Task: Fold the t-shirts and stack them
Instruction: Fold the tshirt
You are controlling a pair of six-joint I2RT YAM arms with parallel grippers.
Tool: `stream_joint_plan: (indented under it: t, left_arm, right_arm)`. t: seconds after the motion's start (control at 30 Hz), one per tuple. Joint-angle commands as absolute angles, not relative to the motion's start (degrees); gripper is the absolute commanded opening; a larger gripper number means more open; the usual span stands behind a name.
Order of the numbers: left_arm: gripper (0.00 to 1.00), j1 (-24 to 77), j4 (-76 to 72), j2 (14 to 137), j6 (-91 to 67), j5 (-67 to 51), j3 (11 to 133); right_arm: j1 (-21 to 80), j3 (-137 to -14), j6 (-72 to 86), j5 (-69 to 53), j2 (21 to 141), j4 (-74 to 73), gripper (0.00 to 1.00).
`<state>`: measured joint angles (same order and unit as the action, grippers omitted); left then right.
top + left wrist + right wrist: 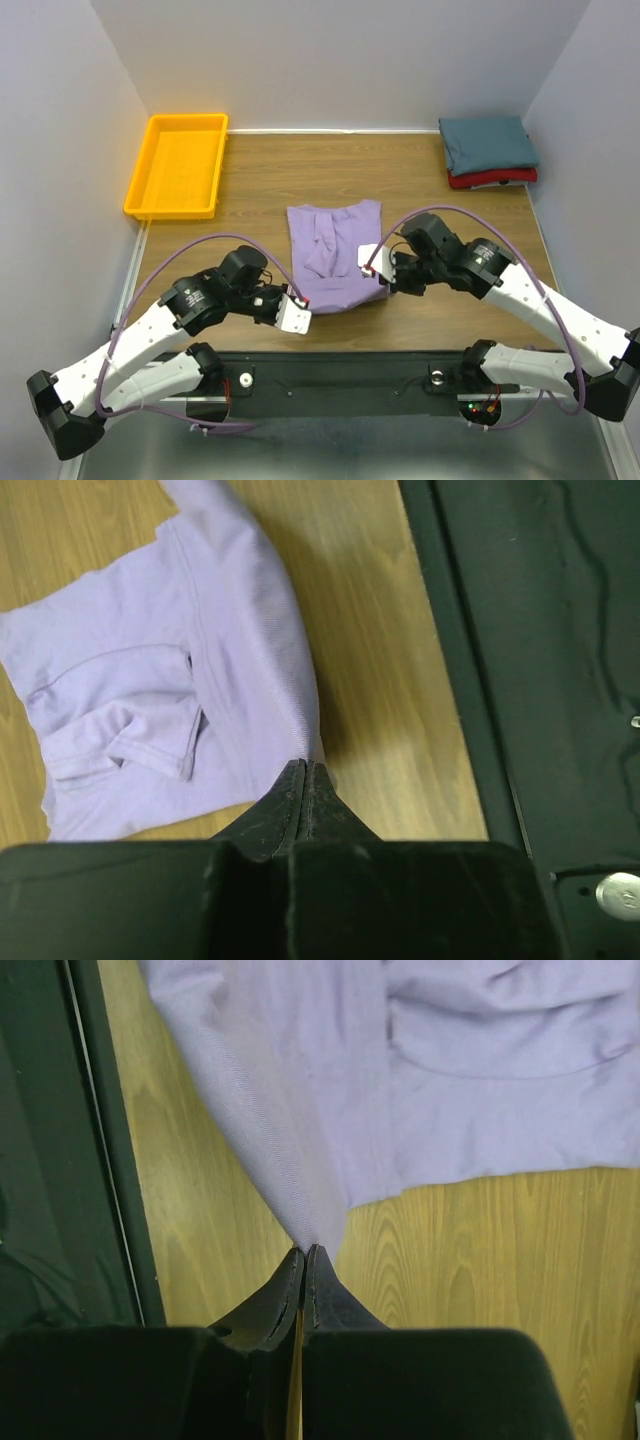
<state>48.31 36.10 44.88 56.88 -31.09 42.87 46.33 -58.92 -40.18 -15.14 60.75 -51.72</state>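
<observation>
The lavender t-shirt (335, 252) lies partly folded at the table's middle. My left gripper (297, 304) is shut on its near left corner; the left wrist view shows the closed fingertips (304, 770) pinching the cloth (170, 690). My right gripper (377, 266) is shut on the shirt's near right corner; the right wrist view shows the tips (304, 1252) gripping a taut point of cloth (300, 1110). A dark teal folded shirt (487, 143) lies on a red folded shirt (492, 178) at the far right corner.
A yellow-orange plastic tray (178, 164) sits at the far left. White walls close in the table on three sides. The black base plate (340, 375) runs along the near edge.
</observation>
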Motion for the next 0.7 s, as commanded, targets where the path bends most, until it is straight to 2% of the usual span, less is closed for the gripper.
stream_joint_plan:
  t: [0.0,0.13,0.27,0.37,0.57,0.67]
  left_arm:
    - [0.00,48.43,39.02,44.73,51.69,-31.83,47.36]
    - [0.00,46.77,37.36,47.19,50.71,-30.32,48.69]
    - [0.00,37.56,36.39,51.49,55.70,-35.76,51.14]
    - [0.00,27.63,37.78,60.25,60.79,-39.80,55.80]
    - [0.00,19.35,36.48,76.00,62.84,-43.93,66.60]
    - [0.00,16.09,37.35,88.98,63.63,-44.65,72.58]
  right_arm:
    - [46.76,-65.29,-37.53,-14.25,62.39,-56.16,0.01]
    - [45.71,-65.21,-39.81,-8.97,64.94,-52.56,0.01]
    - [39.30,-67.93,-44.29,-13.87,69.60,-50.10,0.01]
    - [32.02,-72.67,-49.38,-17.57,75.22,-49.40,0.01]
    - [26.11,-79.53,-56.41,-22.41,88.75,-49.04,0.01]
    - [22.25,-83.74,-59.84,-24.07,97.10,-47.38,0.01]
